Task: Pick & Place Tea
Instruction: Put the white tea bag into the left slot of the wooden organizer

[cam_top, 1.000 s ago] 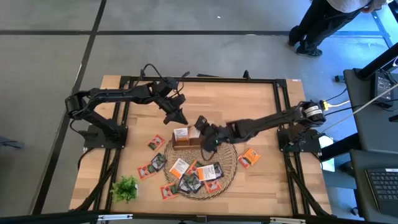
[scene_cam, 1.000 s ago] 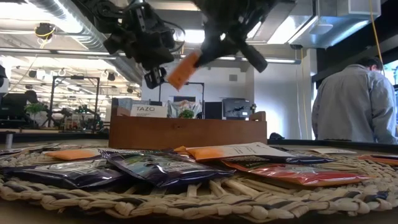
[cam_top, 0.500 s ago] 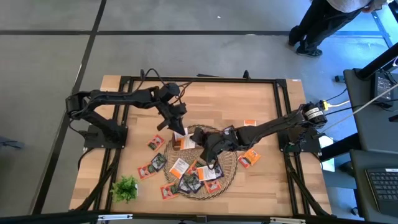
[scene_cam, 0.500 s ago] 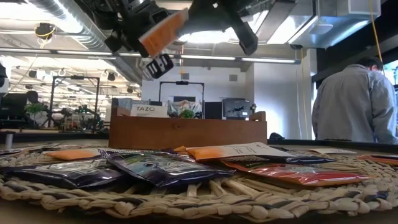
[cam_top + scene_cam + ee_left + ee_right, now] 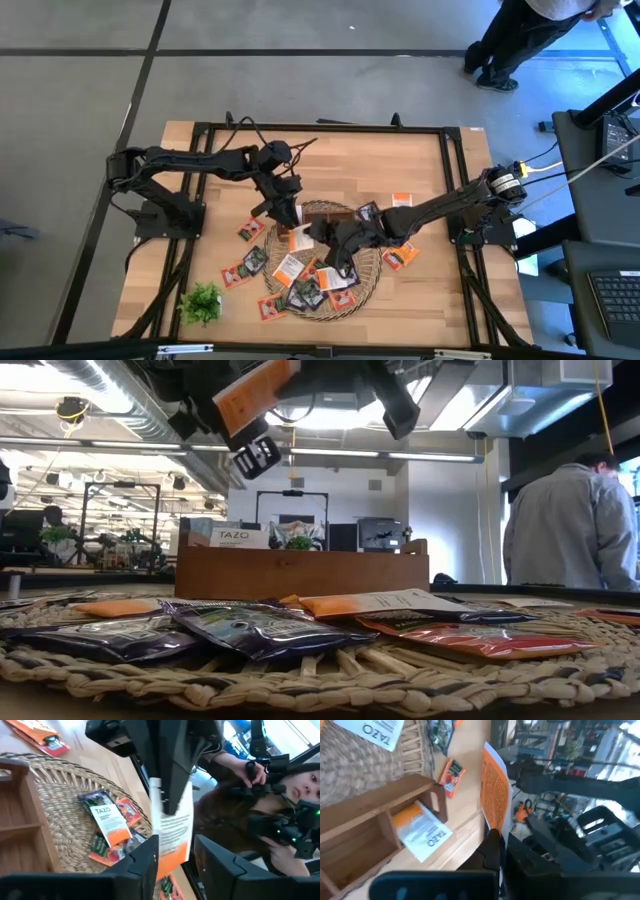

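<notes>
- Left wrist view: you had the white-and-orange tea sachet [image 5: 174, 827] in the gap between the left gripper's [image 5: 176, 844] two fingers. It sat closer to one finger [image 5: 146, 862] than to the other.
- Those left fingers stood apart, released, and I could not tell whether either one touched the sachet.
- The right gripper's dark fingers [image 5: 167, 775] reached in from the far side and pinched the sachet's white end.
- The sachet's long axis ran in line with the left fingers, with its orange end toward the left wrist and its white printed end toward the right gripper.
- Right wrist view: your right gripper [image 5: 494, 839] was clenched on one end of the sachet [image 5: 496, 795]. The sachet showed its orange face at a slant and stood straight out from the fingertips.
- Beyond it lay the wooden tray [image 5: 365, 817], with one TAZO sachet [image 5: 422, 834] in a compartment.
- High view: both grippers met over the far rim of the round wicker mat [image 5: 372, 268], with the left gripper [image 5: 285, 210] and right gripper [image 5: 320, 232] on either side of the sachet [image 5: 299, 238].
- Low view: the sachet [image 5: 255, 390] hung well above the tray [image 5: 300, 572], tilted with its orange face showing. The loose sachets [image 5: 250, 630] lay flat on the mat.
</notes>
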Robot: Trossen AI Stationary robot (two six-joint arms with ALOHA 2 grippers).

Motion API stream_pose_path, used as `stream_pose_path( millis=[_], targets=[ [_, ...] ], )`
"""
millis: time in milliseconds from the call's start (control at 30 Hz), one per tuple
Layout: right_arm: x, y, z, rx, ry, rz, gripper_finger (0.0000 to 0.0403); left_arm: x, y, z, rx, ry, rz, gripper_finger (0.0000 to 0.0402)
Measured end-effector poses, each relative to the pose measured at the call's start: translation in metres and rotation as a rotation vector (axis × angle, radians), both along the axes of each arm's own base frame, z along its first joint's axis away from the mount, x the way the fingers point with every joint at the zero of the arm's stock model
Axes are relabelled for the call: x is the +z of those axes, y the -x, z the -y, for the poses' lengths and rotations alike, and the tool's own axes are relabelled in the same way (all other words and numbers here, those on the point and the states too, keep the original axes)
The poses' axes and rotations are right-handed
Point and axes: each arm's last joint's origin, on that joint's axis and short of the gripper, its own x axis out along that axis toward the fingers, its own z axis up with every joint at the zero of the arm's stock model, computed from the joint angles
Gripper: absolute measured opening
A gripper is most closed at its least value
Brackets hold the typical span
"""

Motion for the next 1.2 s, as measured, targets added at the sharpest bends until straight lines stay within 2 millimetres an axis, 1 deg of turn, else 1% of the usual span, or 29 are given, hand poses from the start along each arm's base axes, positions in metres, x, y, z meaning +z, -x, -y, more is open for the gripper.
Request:
stream_pose_path(
  millis=[133, 267, 633, 900, 1033, 1200],
  targets=[
    [0.002, -0.001, -0.001, 0.057, 0.018, 0.016, 0.0006, 0.0, 0.0, 0.001, 0.005, 0.014, -0.017, 0.0132],
    [0.004, -0.003, 0.001, 0.11, 0.04, 0.026, 0.0007, 0.0, 0.0, 0.002, -0.008, 0.024, -0.019, 0.0128],
    [0.005, -0.008, 0.014, 0.11, 0.049, 0.033, 0.0007, 0.001, -0.002, 0.013, -0.058, 0.033, -0.015, 0.0106],
    [0.005, -0.008, 0.015, 0.102, 0.04, 0.034, 0.0007, 0.003, -0.004, 0.012, -0.058, 0.02, 0.029, 0.0073],
    [0.005, -0.008, 0.015, 0.07, -0.026, 0.043, 0.0007, 0.003, -0.004, 0.012, -0.054, 0.018, 0.029, 0.005],
    [0.005, -0.008, 0.015, 0.064, -0.039, 0.045, 0.0011, 0.003, -0.004, 0.012, -0.053, 0.016, 0.029, 0.0021]
  ],
)
